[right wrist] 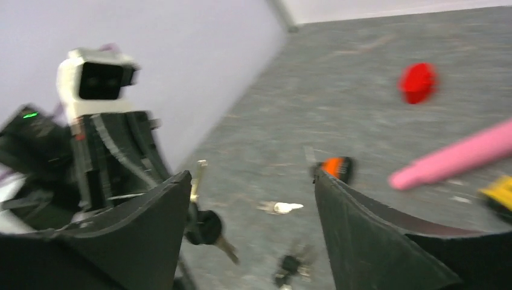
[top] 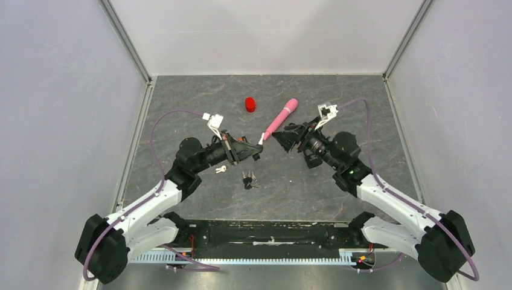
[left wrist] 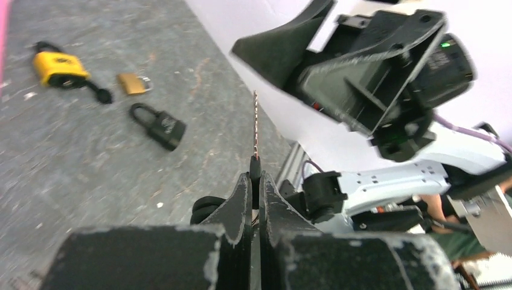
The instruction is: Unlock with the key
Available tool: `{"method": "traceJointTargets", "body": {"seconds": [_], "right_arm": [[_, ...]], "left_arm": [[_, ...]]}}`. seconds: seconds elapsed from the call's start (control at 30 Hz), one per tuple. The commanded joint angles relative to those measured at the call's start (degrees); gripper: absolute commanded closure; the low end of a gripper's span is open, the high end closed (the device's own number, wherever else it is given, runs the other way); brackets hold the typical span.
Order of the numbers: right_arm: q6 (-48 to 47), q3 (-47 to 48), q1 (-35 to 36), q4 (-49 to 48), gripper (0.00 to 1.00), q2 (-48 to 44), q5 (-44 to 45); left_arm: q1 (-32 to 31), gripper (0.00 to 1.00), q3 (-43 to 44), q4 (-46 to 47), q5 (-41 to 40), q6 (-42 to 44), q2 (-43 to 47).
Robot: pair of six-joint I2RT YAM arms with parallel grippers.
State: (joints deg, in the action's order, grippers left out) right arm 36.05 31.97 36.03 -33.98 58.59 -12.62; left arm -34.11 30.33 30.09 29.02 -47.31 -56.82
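Note:
My left gripper (top: pixel 249 149) is shut on a black-headed key (left wrist: pixel 255 130), its thin blade pointing up, crosswise to the fingertips. A second key hangs from the same head (right wrist: pixel 208 228). My right gripper (top: pixel 282 138) is open and empty, facing the left gripper a short gap away; it also shows in its own wrist view (right wrist: pixel 250 175). In the left wrist view a black padlock (left wrist: pixel 160 125), a small brass padlock (left wrist: pixel 133 83) and a yellow padlock (left wrist: pixel 59 67) lie on the grey table. The right arm hides all but part of the black one in the top view.
A pink cylinder (top: pixel 282 116) and a red cap (top: pixel 250 104) lie behind the grippers. A bunch of keys (top: pixel 248 180) and a white-headed key (top: pixel 221 170) lie nearer the bases. An orange and black item (right wrist: pixel 338 168) sits past my right finger. Walls enclose three sides.

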Motion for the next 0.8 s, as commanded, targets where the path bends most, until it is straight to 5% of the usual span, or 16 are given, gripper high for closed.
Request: {"method": "traceJointTargets", "body": {"seconds": [0.0, 0.1, 0.3, 0.77], "right_arm": [[-12.71, 7.89, -3.18, 29.45, 0.16, -1.19, 12.01], [-14.67, 9.63, -7.68, 39.19, 0.02, -0.26, 16.23], [-16.15, 14.45, -17.75, 54.77, 0.02, 7.98, 15.93], [-19.49, 12.96, -20.74, 53.58, 0.01, 22.06, 9.53]], "left_arm": [[3.94, 0.98, -3.47, -2.11, -0.8, -3.68, 2.78], [4.88, 0.98, -4.69, -4.84, -0.5, -2.76, 4.56], [5.38, 0.98, -4.51, -12.65, -1.23, 0.9, 8.2], [5.52, 0.98, -2.48, -20.15, -2.0, 5.38, 10.34]]}}
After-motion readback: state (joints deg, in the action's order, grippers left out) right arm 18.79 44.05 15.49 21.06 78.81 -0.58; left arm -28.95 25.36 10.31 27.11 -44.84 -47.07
